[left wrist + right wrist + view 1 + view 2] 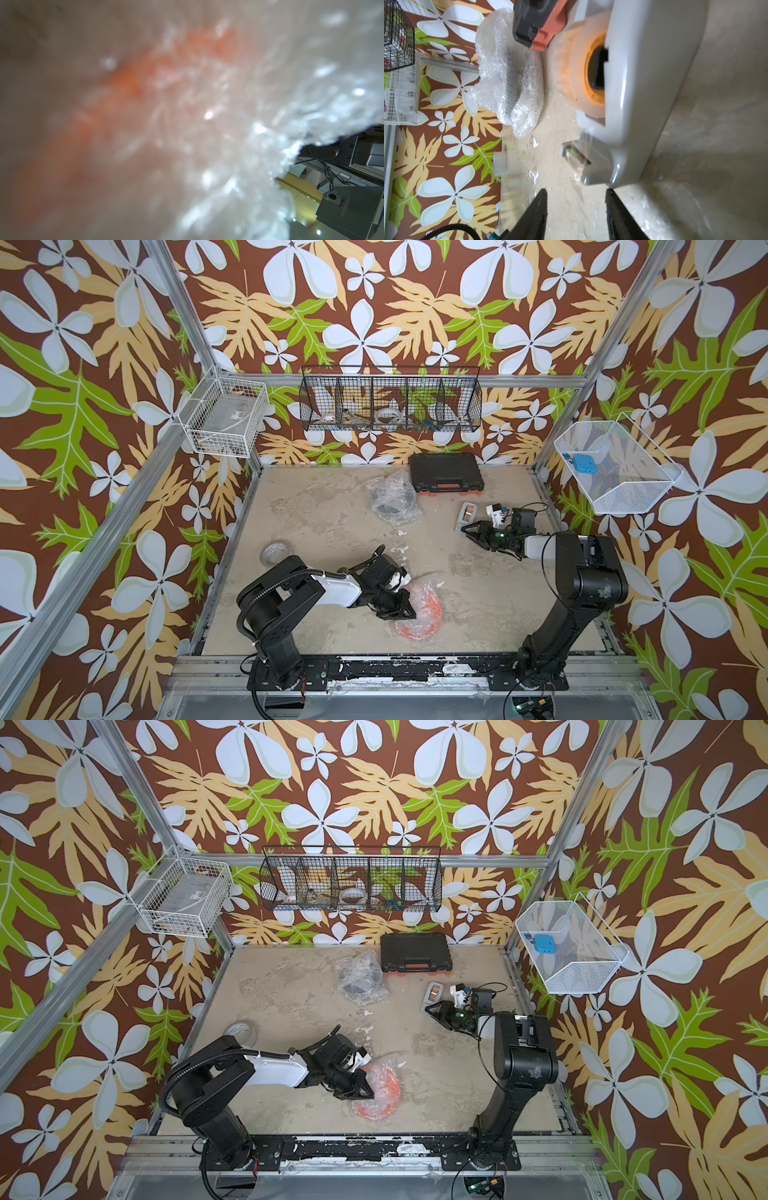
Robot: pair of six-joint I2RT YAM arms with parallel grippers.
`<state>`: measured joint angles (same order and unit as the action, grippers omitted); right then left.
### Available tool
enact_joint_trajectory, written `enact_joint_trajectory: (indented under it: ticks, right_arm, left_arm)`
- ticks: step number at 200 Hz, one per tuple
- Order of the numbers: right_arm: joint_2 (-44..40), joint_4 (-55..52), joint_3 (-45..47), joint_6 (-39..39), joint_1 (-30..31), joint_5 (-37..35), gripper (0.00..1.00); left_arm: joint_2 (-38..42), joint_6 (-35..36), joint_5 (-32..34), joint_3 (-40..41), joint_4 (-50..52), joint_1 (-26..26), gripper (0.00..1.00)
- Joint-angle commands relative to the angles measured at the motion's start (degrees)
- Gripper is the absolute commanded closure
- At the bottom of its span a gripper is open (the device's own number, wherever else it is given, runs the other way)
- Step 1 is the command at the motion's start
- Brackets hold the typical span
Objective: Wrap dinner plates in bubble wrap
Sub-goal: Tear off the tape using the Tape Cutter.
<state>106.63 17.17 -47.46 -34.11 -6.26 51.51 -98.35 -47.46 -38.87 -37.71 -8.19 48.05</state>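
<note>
Well forward of the black case (446, 473), we see the orange plate (435, 608) lying under bubble wrap (422, 591), the left gripper (410, 615) closed with its tips on the wrap. Nearer the case, the right gripper (576, 191) stands open and empty beside the tape dispenser (643, 83).

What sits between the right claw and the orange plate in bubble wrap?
Only bare beige tabletop separates the right gripper from the bubble-wrapped orange plate, as both top views show.
</note>
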Motion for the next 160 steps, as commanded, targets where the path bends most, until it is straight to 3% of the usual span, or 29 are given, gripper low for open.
enact_joint_trajectory:
  ticks: [1, 86, 114, 160]
  right_arm:
    - [1.5, 3.3, -0.5, 0.2, 0.4, 0.3, 0.56]
    - [2.7, 5.6, -0.7, -0.8, 0.4, 1.1, 0.86]
    - [2.5, 4.9, -0.7, -0.6, 0.4, 0.7, 1.0]
    - [3.3, -5.0, -0.9, -1.0, 1.8, -3.5, 1.0]
  left_arm:
    - [-0.8, 0.4, 6.7, 0.7, 10.1, -0.1, 0.91]
    - [-0.3, 0.2, 6.8, 0.5, 10.1, -0.1, 0.91]
    - [0.0, 0.2, 6.8, 0.5, 10.2, -0.1, 0.91]
    - [-0.2, 0.2, 7.0, 0.5, 10.2, -0.1, 0.91]
